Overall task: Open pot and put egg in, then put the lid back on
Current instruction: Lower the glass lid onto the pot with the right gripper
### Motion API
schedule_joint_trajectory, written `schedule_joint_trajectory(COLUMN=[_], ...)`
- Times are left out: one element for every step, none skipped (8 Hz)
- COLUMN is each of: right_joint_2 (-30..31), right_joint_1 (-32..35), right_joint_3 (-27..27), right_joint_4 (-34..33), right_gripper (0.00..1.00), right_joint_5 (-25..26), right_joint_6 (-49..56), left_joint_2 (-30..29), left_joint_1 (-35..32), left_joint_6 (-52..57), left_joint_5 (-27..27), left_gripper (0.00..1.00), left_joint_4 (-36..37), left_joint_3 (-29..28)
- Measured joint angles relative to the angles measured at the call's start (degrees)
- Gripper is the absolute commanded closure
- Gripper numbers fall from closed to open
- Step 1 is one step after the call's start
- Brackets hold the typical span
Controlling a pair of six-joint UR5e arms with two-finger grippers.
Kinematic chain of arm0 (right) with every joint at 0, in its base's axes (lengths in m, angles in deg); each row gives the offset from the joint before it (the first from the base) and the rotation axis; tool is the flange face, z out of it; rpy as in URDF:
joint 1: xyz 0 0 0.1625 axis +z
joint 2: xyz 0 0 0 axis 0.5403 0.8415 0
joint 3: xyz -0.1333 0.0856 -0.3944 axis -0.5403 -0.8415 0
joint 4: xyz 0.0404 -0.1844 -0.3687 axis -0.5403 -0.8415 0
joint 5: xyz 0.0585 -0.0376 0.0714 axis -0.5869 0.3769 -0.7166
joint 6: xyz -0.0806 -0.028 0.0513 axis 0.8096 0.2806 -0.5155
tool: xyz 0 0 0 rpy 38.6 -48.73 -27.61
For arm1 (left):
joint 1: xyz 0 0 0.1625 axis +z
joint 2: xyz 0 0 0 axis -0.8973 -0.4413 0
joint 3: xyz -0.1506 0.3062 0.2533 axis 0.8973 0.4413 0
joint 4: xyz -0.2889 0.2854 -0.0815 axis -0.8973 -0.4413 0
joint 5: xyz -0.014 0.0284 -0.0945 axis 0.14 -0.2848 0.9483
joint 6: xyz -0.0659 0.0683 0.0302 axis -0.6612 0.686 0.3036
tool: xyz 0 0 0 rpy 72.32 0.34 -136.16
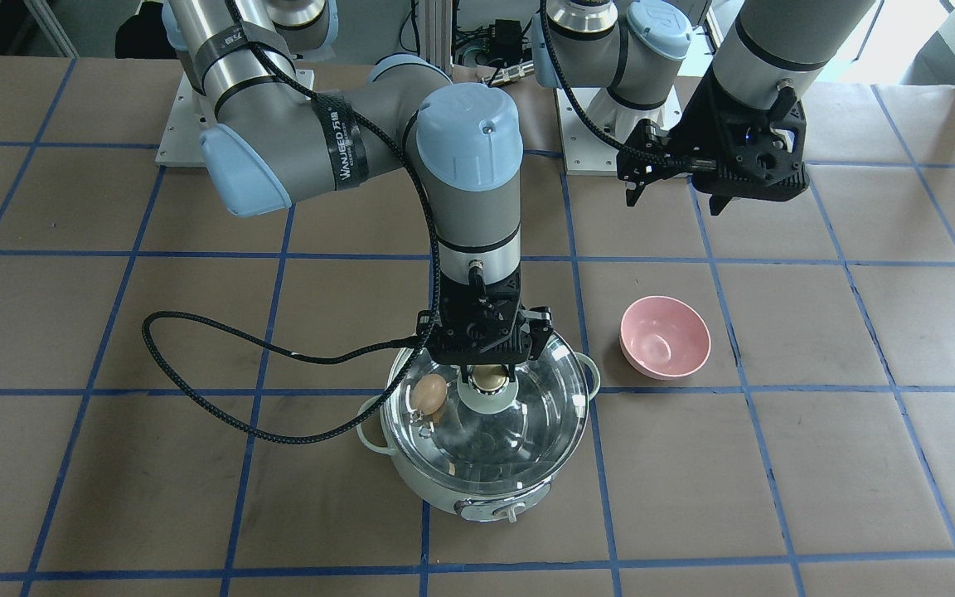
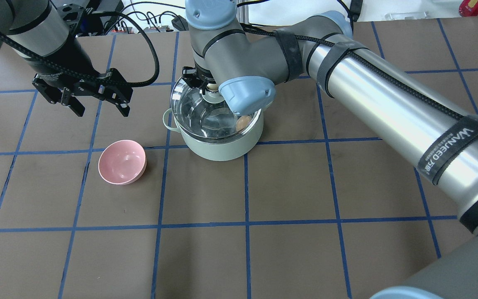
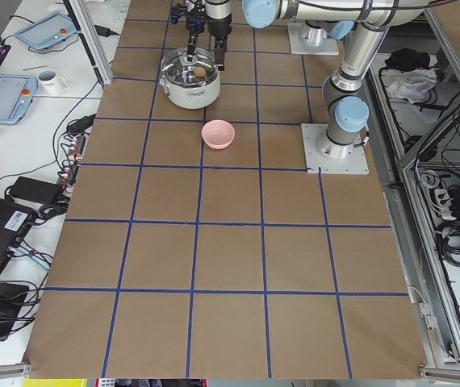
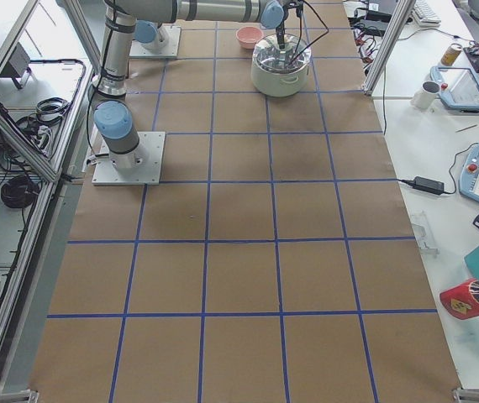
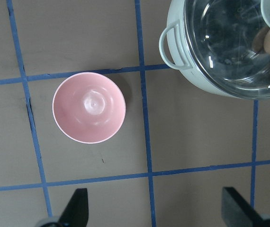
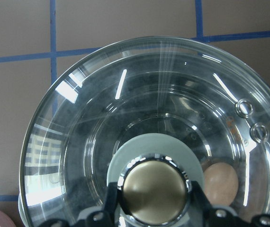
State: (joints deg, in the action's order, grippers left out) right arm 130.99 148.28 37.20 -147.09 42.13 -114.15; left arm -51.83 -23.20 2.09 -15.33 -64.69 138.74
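Note:
The mint-green pot [image 1: 486, 497] stands mid-table. The brown egg [image 1: 429, 393] lies inside it and shows through the glass in the right wrist view [image 6: 221, 183] and the overhead view [image 2: 243, 121]. The clear glass lid [image 1: 527, 431] covers the pot's mouth, and I cannot tell whether it rests fully on the rim. My right gripper [image 1: 487, 375] is shut on the lid's gold-capped knob [image 6: 153, 191], a finger on each side. My left gripper [image 2: 93, 106] is open and empty, raised above the table behind the pink bowl and apart from the pot.
A small empty pink bowl [image 1: 665, 337] stands on the brown paper beside the pot, on my left arm's side; it also shows in the left wrist view [image 5: 89, 108]. A black cable [image 1: 196, 373] loops from the right wrist over the table beside the pot.

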Motion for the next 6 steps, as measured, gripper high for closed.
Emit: schedule_joint_trajectory(right_joint_2=[-0.1, -0.2, -0.2, -0.3, -0.3, -0.3], right_joint_1=[0.0, 0.0, 0.0, 0.0, 0.0, 0.0], right_joint_3=[0.1, 0.3, 0.4, 0.4, 0.4, 0.5], right_joint_4=[-0.1, -0.1, -0.1, -0.1, -0.1, 0.0], right_gripper=[1.00, 1.00, 1.00, 1.00, 1.00, 1.00], right_joint_5=[-0.1, -0.1, -0.1, -0.1, -0.1, -0.1], right_joint_6=[0.1, 0.4, 0.6, 1.0, 1.5, 1.7], left_joint_2=[0.0, 0.0, 0.0, 0.0, 0.0, 0.0], left_joint_1=[0.0, 0.0, 0.0, 0.0, 0.0, 0.0], left_joint_6=[0.0, 0.0, 0.0, 0.0, 0.0, 0.0], left_joint_5=[-0.1, 0.0, 0.1, 0.1, 0.1, 0.1], left_gripper=[0.00, 0.00, 0.00, 0.00, 0.00, 0.00], left_joint_4=[0.0, 0.0, 0.0, 0.0, 0.0, 0.0], left_joint_3=[0.0, 0.0, 0.0, 0.0, 0.0, 0.0])
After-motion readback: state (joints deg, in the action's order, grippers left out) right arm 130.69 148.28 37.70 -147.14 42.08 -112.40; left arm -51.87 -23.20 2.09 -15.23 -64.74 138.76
